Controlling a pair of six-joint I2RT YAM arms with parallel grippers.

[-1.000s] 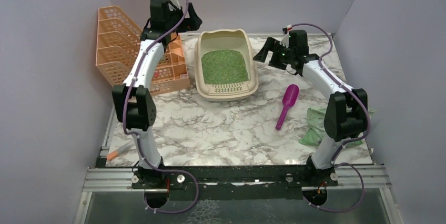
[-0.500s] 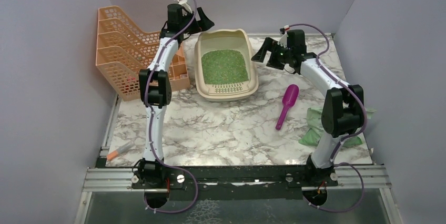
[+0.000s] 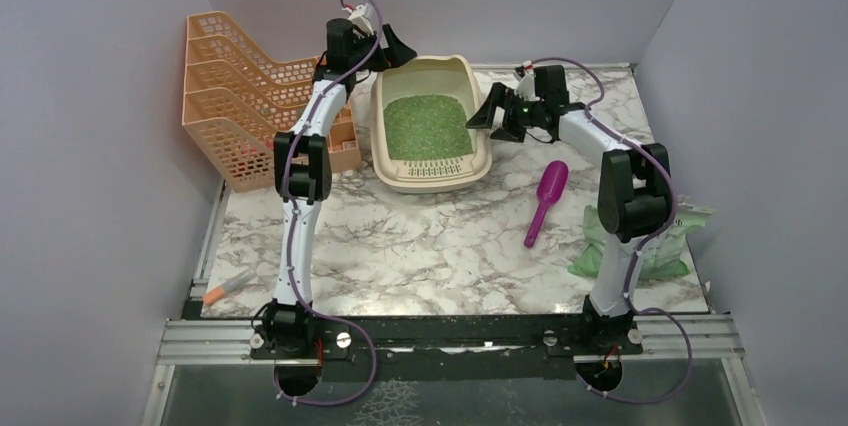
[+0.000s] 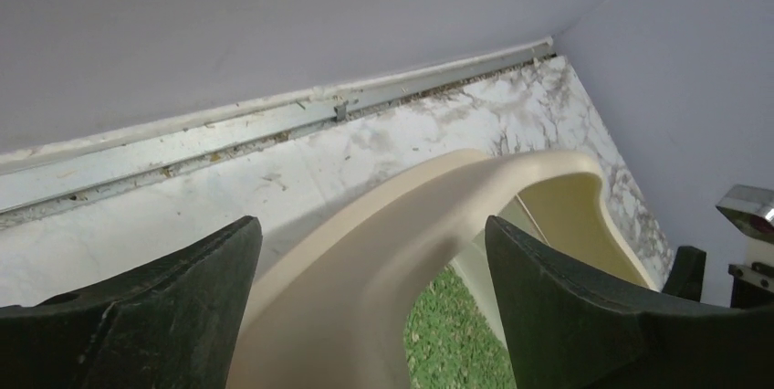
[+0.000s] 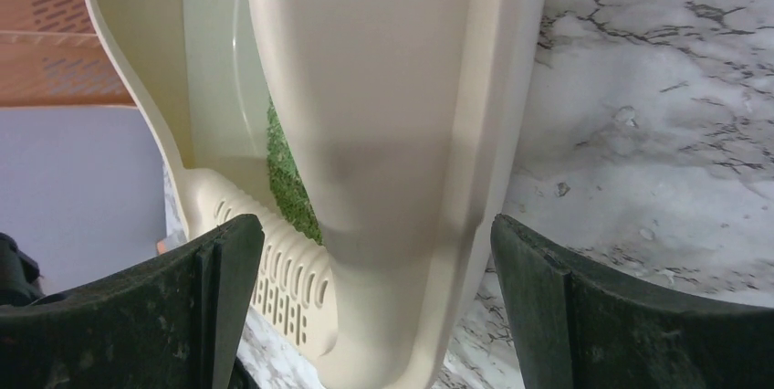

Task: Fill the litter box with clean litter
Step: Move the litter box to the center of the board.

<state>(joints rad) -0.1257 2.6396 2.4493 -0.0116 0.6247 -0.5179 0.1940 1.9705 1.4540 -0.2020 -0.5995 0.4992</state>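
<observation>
Straddling the litter box (image 3: 432, 174) rim at the marble table's (image 3: 420, 246) back, my left gripper (image 4: 370, 229) and right gripper (image 5: 378, 229) gape wide; I'd close both together, level, so no green litter (image 3: 428, 126) spills.

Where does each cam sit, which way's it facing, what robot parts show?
Top external: high behind the bases, looking down on the marble table; both arms, left tool and right tool show.
Left wrist: over the litter box's far-left corner, facing the back-right walls; its open fingers frame the rim.
Right wrist: beside the box's right wall, facing left and down; its open fingers frame that wall.
Shared: all see the litter box and green litter.
</observation>
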